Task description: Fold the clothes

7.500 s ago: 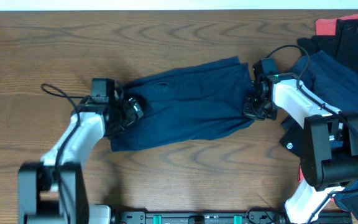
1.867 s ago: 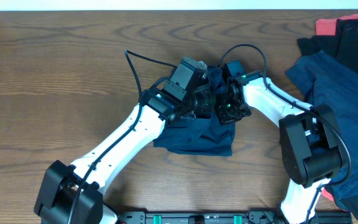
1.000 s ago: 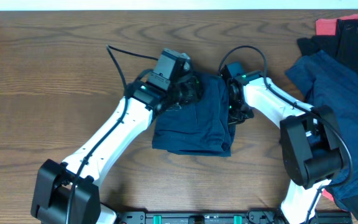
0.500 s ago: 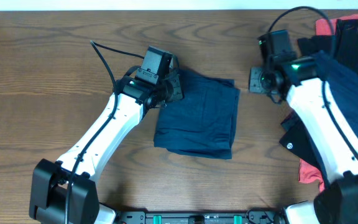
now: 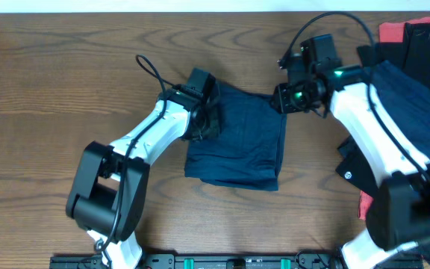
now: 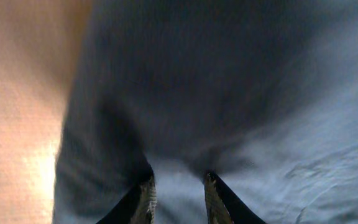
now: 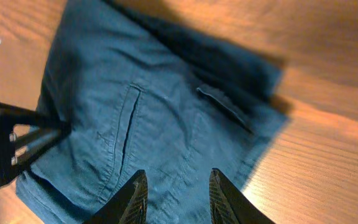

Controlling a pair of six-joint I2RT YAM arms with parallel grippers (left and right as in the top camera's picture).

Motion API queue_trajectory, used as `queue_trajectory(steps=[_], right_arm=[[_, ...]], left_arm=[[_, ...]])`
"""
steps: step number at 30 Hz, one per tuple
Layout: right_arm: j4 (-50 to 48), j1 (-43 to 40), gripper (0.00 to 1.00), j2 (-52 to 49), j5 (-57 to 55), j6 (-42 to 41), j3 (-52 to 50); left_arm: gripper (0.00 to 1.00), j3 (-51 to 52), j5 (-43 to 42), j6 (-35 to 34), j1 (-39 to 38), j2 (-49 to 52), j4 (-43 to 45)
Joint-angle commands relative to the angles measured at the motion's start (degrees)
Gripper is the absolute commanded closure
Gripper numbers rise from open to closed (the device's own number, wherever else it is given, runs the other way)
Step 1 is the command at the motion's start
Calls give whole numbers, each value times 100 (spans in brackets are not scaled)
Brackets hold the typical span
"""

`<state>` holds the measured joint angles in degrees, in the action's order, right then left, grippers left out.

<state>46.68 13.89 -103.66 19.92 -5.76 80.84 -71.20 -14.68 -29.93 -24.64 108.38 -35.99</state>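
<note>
Folded navy shorts [image 5: 241, 146] lie at table [image 5: 51, 90] centre; unfolded pile [image 5: 413, 75] at right far corner. Right gripper [image 7: 174, 190] apart, empty, above shorts. Left gripper [image 6: 178, 198] on shorts' left edge; grip cannot tell. Risk: if cloth caught, left retreat drags top layer, fold opens

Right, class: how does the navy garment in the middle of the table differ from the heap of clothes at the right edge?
The folded navy garment lies flat as a neat rectangle; the heap is loose and rumpled. The garment is one colour; the heap mixes navy, black and coral-red. Both are soft cloth on the wooden table.
</note>
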Motion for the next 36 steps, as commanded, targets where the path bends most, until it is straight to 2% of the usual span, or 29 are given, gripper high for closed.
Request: queue_trajectory(steps=[1,6,7,8,9,12,19,21,22,24,25,26,30,36], right_arm=[[-28,76,69,-468,625,177,35],[-20,74,69,-1163,455,175,35],[-20,74,70,-1266,304,162,35],[-22,74,72,-1375,50,81,35],[-26,74,72,-1451,-256,-109,35],[-116,68,71,-1486,-719,-293,44],[190,35,67,-940,-942,-33,590],[348,33,66,-697,-931,-33,754],[433,33,64,-549,-870,-33,822],[573,46,59,-269,-619,-33,850],[660,55,57,-166,-439,-33,850],[785,72,57,-72,-214,-33,850],[1333,190,56,15,522,-33,831],[1613,645,57,-13,907,157,444]], left_arm=[[71,-114,-184,28,-7,195,-310],[71,-114,-184,-37,-7,278,-848],[78,-114,-184,-68,-7,269,-931],[90,-114,-184,-114,-7,258,-1029],[94,-114,-184,-155,-7,240,-1119],[94,-114,-188,-162,-7,146,-1266],[93,-116,-284,120,26,-625,-1576],[89,-116,-107,343,76,-940,-1384],[83,-116,116,463,125,-1132,-1235],[46,-116,756,485,225,-1447,-907],[39,-116,1093,485,275,-1567,-719],[37,-116,1432,485,328,-1659,-505],[37,-114,2428,492,581,-1714,680],[37,-114,2350,640,872,-1172,2286]])
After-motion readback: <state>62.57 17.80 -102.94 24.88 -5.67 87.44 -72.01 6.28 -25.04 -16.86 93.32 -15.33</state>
